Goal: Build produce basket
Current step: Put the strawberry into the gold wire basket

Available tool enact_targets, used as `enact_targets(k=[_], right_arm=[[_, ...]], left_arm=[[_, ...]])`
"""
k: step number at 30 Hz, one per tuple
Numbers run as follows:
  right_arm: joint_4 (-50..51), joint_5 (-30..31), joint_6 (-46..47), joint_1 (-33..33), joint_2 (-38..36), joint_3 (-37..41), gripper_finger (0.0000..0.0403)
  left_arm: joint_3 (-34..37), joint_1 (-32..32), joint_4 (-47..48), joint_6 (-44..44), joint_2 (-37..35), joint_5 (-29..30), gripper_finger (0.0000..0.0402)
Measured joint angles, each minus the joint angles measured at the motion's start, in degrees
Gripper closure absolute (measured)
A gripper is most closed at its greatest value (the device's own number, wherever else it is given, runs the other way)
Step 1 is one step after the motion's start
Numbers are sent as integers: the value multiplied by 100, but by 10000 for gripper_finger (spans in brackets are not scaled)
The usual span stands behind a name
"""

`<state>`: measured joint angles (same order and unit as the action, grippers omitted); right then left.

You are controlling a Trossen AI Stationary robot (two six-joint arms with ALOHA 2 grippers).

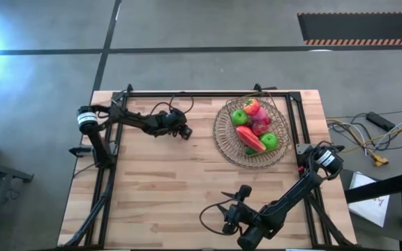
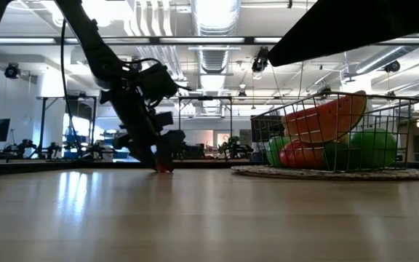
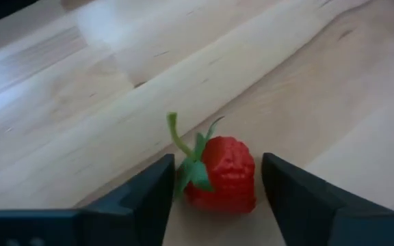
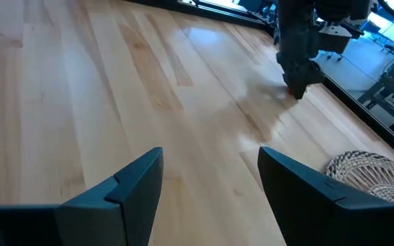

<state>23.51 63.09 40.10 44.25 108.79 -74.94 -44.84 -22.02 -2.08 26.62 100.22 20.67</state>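
High view: left gripper (image 1: 185, 132) is down on the table (image 1: 166, 181), far half, just left of the basket (image 1: 251, 130) but apart from it; what sits at its tip is too small to make out here. Basket sits at the far right of the table, holding a green apple (image 1: 239, 117), another green apple (image 1: 269, 141), a red watermelon slice, a pink peach (image 1: 260, 123) and an orange-red tomato (image 1: 251, 107). Right gripper (image 1: 227, 213) waits near the front edge, right of centre, well apart from the basket. Low view: left gripper (image 2: 161, 164) reaches down to the table top, a bit of red at its tip; basket (image 2: 340, 172) to the right with red and green produce under wire. Left wrist view: strawberry (image 3: 221, 173) lies on the wood between the two fingers (image 3: 142, 198), gaps visible on both sides, so gripper spread, not pinching, straddling the berry; green stem points away from the camera. Right wrist view: right gripper (image 4: 211, 181) spread wide over bare wood, nothing between the fingers; left arm (image 4: 299, 41) farther off, basket rim (image 4: 371, 171) at the edge.
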Motion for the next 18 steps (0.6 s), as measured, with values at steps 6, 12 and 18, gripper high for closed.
enact_targets(k=[6,12,18], right_arm=[[-12,0,9,0,4,0,172],[26,-31,244,76,4,7,172],[19,-49,660,100,4,144,172]], left_arm=[[13,48,-202,-442,9,-87,254],[21,500,-197,-993,-51,-110,283],[24,1398,-274,-1909,-199,-234,265]])
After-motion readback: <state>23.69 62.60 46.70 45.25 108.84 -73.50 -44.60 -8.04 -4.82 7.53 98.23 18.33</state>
